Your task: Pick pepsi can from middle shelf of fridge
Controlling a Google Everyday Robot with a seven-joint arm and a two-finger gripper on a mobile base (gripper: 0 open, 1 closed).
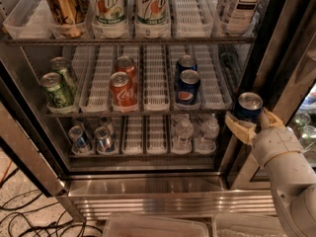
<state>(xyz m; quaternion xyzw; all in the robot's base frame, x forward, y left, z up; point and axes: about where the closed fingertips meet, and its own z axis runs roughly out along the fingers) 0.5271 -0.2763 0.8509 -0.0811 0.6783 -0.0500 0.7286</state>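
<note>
My gripper (pixel 248 118) is shut on a dark blue pepsi can (pixel 248 107) with a silver top. It holds the can upright outside the fridge (pixel 148 194), to the right of the middle shelf (pixel 155 78) and in front of the dark door frame. Two more pepsi cans (pixel 187 87) stand one behind the other in a white lane on the middle shelf. The white arm rises from the bottom right corner.
Two red cola cans (pixel 122 89) and two green cans (pixel 57 89) stand on the middle shelf. The top shelf holds tall cans and a tea bottle (pixel 242 1). The bottom shelf holds small cans and water bottles (pixel 183 132). Cables (pixel 29 216) lie on the floor at left.
</note>
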